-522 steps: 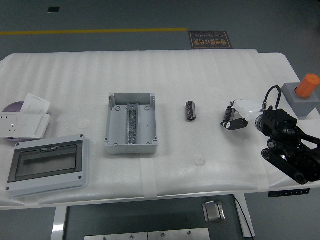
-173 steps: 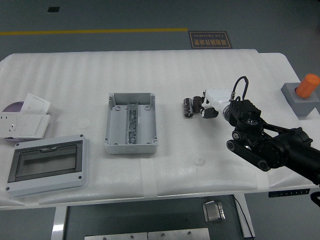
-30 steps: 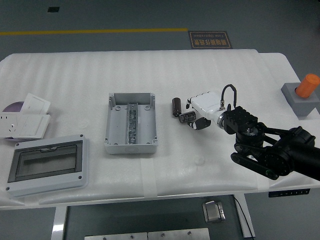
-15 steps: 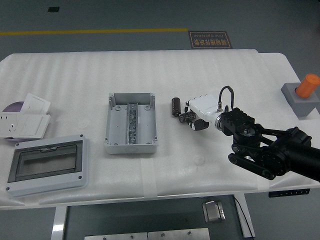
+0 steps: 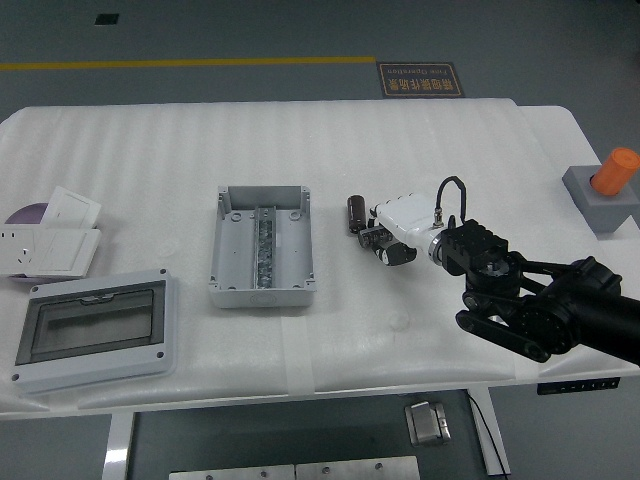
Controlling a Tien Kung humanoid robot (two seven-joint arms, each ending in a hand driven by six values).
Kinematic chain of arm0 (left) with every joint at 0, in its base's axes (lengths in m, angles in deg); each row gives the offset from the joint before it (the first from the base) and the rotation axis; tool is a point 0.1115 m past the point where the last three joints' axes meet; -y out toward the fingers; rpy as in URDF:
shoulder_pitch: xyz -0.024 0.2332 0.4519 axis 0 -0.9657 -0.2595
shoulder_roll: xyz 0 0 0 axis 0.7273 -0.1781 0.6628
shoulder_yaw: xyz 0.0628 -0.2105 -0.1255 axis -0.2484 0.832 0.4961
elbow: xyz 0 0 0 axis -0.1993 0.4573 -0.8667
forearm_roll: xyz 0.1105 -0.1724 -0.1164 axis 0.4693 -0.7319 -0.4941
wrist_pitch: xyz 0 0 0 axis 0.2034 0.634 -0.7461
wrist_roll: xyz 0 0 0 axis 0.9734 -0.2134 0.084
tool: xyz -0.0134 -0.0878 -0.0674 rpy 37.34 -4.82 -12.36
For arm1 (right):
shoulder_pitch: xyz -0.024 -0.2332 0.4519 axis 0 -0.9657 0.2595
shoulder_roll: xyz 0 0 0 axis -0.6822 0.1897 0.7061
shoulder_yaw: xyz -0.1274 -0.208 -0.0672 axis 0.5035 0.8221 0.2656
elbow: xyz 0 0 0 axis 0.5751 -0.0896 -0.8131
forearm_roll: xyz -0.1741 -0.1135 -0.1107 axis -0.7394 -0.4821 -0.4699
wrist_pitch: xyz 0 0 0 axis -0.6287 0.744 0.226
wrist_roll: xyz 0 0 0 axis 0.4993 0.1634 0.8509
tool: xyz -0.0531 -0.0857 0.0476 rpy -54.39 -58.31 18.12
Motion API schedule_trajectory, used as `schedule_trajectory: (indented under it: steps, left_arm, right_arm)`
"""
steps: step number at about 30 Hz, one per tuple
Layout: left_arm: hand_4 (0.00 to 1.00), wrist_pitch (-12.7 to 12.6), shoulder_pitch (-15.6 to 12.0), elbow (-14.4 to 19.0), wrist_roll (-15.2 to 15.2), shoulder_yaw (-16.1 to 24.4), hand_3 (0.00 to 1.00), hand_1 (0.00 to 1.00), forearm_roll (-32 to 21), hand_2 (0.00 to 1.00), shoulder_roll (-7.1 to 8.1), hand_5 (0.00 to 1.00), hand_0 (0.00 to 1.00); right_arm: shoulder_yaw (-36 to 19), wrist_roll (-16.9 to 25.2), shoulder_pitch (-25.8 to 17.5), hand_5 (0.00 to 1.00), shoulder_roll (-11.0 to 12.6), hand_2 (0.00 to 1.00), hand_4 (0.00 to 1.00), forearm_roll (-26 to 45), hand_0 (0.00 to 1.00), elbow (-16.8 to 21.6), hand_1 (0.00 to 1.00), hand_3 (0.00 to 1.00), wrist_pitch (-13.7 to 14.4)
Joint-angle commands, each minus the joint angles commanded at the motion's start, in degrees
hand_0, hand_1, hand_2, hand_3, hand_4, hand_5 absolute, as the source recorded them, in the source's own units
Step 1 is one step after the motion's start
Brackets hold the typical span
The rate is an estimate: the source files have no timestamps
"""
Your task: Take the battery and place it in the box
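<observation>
1. Head view: battery (image 5: 355,213) lies on the table (image 5: 400,150), at 3 o'clock from the box (image 5: 262,246) and apart from it.
2. Right hand (image 5: 385,238) sits just beside the battery at its 4 o'clock, dark fingers (image 5: 378,238) curled toward it; whether they touch or pinch it cannot be told.
3. Box lies open-topped, a metal rail inside.
4. Clear-windowed cover (image 5: 92,330) lies at the box's 8 o'clock.

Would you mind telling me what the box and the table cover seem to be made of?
The box looks like matte grey moulded plastic, with screw bosses at its corners and a shinier, probably metal rail inside. The table cover appears to be soft white foam sheet, faintly ribbed.
</observation>
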Motion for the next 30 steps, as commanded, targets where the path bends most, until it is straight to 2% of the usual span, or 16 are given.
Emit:
schedule_trajectory:
  steps: [7, 8, 12, 13, 30]
  left_arm:
    - [0.515, -0.06, -0.07, 0.01, -0.02, 0.1, 0.591, 0.652, -0.01, 0.474, -0.06, 0.486, 0.624]
    - [0.516, -0.06, -0.08, 0.01, -0.02, 0.09, 0.591, 0.651, 0.0, 0.474, -0.06, 0.487, 0.625]
    - [0.516, -0.07, -0.07, 0.0, -0.02, 0.12, 0.591, 0.651, 0.02, 0.474, -0.05, 0.487, 0.625]
    - [0.516, -0.08, -0.05, 0.0, -0.04, 0.15, 0.592, 0.651, 0.03, 0.475, -0.05, 0.485, 0.625]
    - [0.515, -0.22, 0.2, -0.04, -0.14, 0.41, 0.592, 0.651, 0.03, 0.476, -0.1, 0.487, 0.625]
  right_arm:
    - [0.0, -0.22, -0.06, 0.292, 0.06, 0.607, 0.577, 0.49, 0.58, 0.16, 0.626, 0.667, -0.12]
    - [-0.01, -0.26, -0.06, 0.296, 0.07, 0.563, 0.517, 0.51, 0.564, 0.18, 0.603, 0.66, -0.16]
    - [-0.03, -0.28, -0.08, 0.296, 0.08, 0.563, 0.517, 0.72, 0.564, 0.14, 0.603, 0.66, -0.16]
    - [-0.02, -0.26, -0.1, 0.203, 0.1, 0.555, 0.311, 0.77, 0.55, 0.13, 0.598, 0.664, -0.14]
    - [-0.47, -0.06, -0.16, 0.209, 0.6, 0.546, 0.314, 0.94, 0.544, 0.25, 0.589, 0.661, 0.39]
